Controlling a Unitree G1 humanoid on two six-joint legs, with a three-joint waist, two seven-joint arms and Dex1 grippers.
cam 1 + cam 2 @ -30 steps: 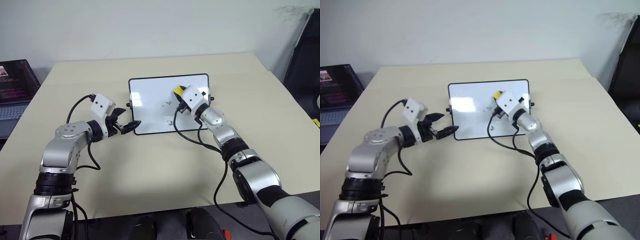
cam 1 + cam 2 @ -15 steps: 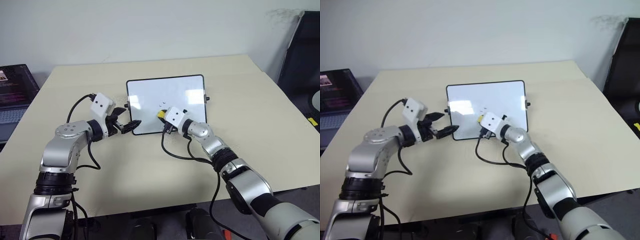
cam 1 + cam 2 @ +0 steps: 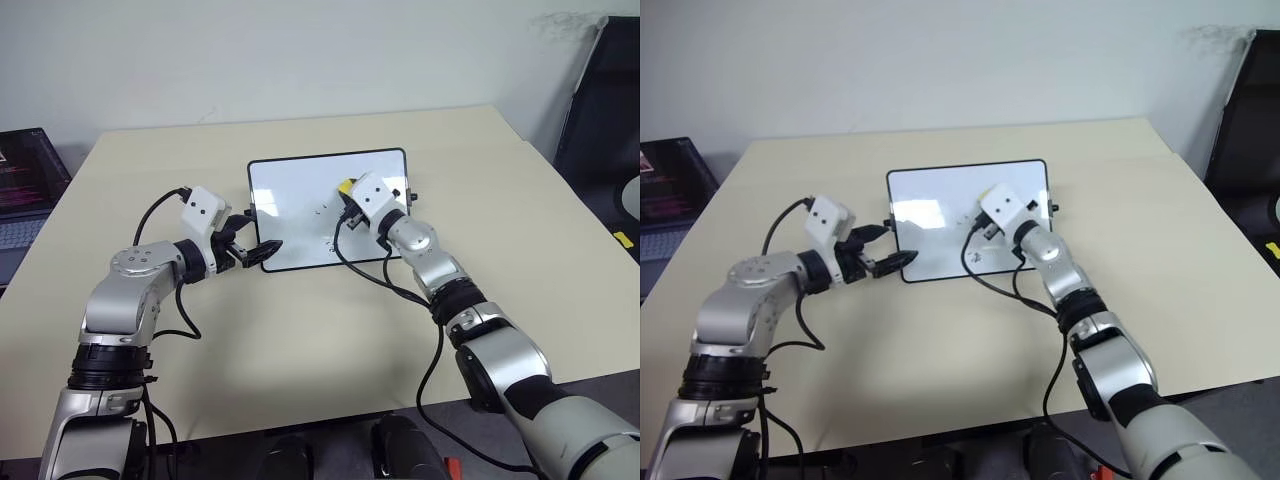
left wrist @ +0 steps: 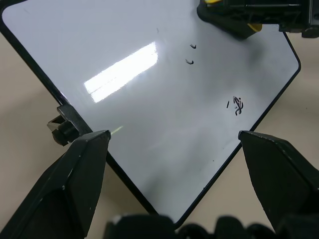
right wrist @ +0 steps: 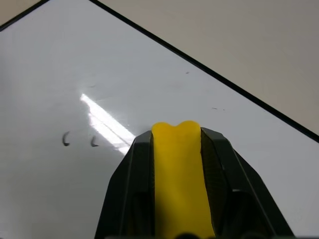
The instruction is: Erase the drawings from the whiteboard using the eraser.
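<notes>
- Left gripper (image 3: 262, 250), centre-left of the head view: fingers spread apart, holding nothing, tips at the whiteboard's (image 3: 290, 190) lower-left corner.
- Left wrist view resolves the drawings (image 4: 238, 105): one scribble near the board's edge, two ticks nearer the eraser.
- Right gripper (image 5: 175, 130) clamped on the yellow eraser (image 5: 177, 169), over the board's right half.
- Bare table (image 3: 300, 330) rings the board on all sides.

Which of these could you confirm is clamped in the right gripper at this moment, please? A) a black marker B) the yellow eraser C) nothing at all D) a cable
B: in the right wrist view, the right gripper has its fingers closed on both sides of the yellow eraser, over the whiteboard.
</notes>
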